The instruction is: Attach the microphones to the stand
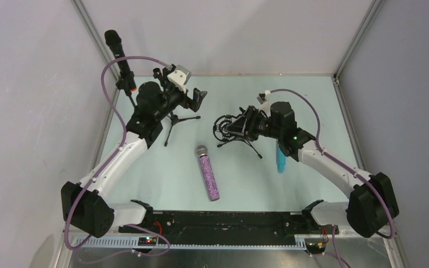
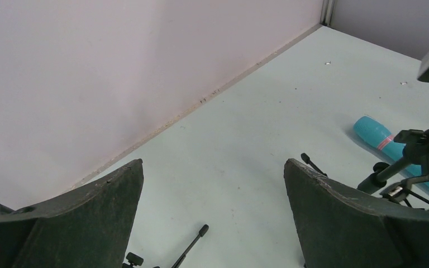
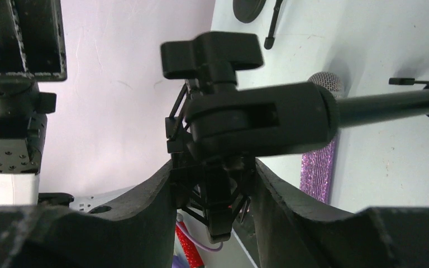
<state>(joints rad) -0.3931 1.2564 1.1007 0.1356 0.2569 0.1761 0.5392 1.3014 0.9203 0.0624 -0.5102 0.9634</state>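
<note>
Right pincer (image 3: 213,174) clamped on the shock-mount stand (image 1: 227,126) mid-tabletop, probably steadying it for loading. Left pincer (image 2: 213,167) wide, empty, beside the far-left stand (image 1: 174,119) carrying the black microphone (image 1: 119,56). Purple microphone (image 1: 208,173) lies centre; turquoise microphone (image 1: 281,160) lies toward the right edge.

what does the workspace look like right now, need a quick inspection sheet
surface: pale green table, a few specks
job's things: black microphone upright far left, seemingly on the left stand; purple microphone lying mid-table; blue microphone lying partly under the right arm; right stand holds no microphone
clutter: nothing seen
end effectors: left end effector open, holding nothing; right end effector closed around the right stand's clamp
cables: purple cable along each arm
surroundings: white walls, metal frame posts
</note>
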